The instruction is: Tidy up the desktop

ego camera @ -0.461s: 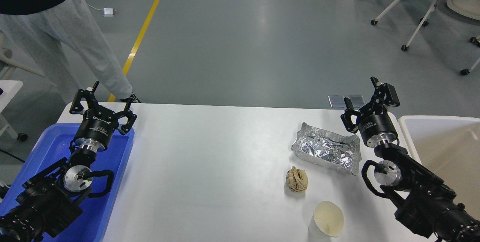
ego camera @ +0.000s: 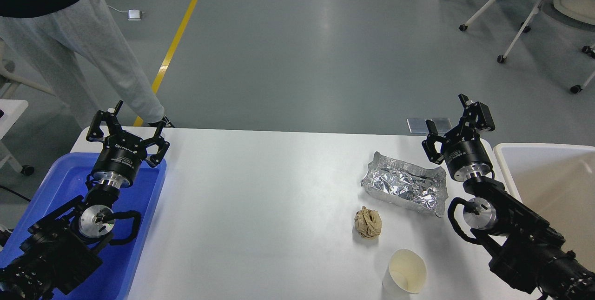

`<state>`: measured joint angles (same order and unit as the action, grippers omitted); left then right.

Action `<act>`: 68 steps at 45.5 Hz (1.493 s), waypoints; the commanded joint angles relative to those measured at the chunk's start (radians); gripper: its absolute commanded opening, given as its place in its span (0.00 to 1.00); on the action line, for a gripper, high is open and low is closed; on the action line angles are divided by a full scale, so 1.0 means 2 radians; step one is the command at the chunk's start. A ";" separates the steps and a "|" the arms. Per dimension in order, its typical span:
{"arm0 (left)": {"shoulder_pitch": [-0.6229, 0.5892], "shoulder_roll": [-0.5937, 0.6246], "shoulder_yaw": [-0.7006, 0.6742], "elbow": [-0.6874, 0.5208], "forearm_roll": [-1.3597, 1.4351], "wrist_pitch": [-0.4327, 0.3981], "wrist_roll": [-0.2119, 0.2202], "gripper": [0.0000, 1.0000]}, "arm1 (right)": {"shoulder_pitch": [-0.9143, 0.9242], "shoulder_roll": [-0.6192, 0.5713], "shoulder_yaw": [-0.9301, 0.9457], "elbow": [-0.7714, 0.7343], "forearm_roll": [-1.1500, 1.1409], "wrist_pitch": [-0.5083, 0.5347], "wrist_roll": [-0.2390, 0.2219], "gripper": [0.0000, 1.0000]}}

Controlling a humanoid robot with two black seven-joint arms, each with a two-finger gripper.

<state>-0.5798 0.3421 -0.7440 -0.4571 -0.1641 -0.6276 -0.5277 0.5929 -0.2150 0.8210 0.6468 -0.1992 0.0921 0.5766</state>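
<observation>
The white desktop (ego camera: 260, 207) fills the lower middle of the head view. On its right part lie a crumpled silver foil tray (ego camera: 403, 183), a brown crumpled paper ball (ego camera: 368, 222) and a white paper cup (ego camera: 405, 273) standing upright near the front edge. My left gripper (ego camera: 137, 116) is open and empty above the far left corner, over the blue tray (ego camera: 139, 225). My right gripper (ego camera: 448, 114) is open and empty, just right of and behind the foil tray.
A cream-white bin (ego camera: 548, 179) stands at the table's right end. A person in grey trousers (ego camera: 79, 49) stands just beyond the far left corner. Wheeled chairs (ego camera: 511, 7) stand at the back right.
</observation>
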 commanded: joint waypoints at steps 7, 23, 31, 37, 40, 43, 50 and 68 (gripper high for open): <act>0.000 0.000 0.000 0.000 0.000 0.000 0.000 1.00 | 0.001 -0.001 0.001 0.004 0.000 0.003 0.000 0.99; 0.000 0.000 0.000 0.000 0.000 0.000 0.000 1.00 | 0.002 -0.013 -0.006 0.002 -0.004 -0.004 -0.005 0.99; 0.000 0.000 0.000 0.000 0.000 0.000 0.000 1.00 | 0.000 -0.016 -0.006 0.006 0.001 -0.012 -0.029 0.99; 0.000 0.000 0.000 0.000 0.000 0.000 0.000 1.00 | -0.002 -0.015 0.001 0.004 0.003 -0.022 -0.028 0.99; 0.000 0.000 0.000 0.000 0.000 0.000 0.000 1.00 | -0.002 -0.015 0.004 0.006 0.003 -0.025 -0.028 0.99; 0.000 0.000 0.000 0.000 0.000 0.000 0.000 1.00 | -0.001 -0.015 0.004 0.006 0.004 -0.025 -0.027 0.99; 0.000 0.000 0.000 0.000 0.000 0.000 0.000 1.00 | 0.000 -0.018 0.005 0.013 0.004 -0.025 -0.025 0.99; -0.001 0.000 0.000 0.000 0.000 0.000 0.000 1.00 | 0.002 -0.093 -0.021 0.118 -0.005 -0.047 -0.123 0.99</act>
<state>-0.5799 0.3421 -0.7440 -0.4571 -0.1642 -0.6273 -0.5277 0.5942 -0.3194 0.8093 0.7728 -0.1971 0.0091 0.4456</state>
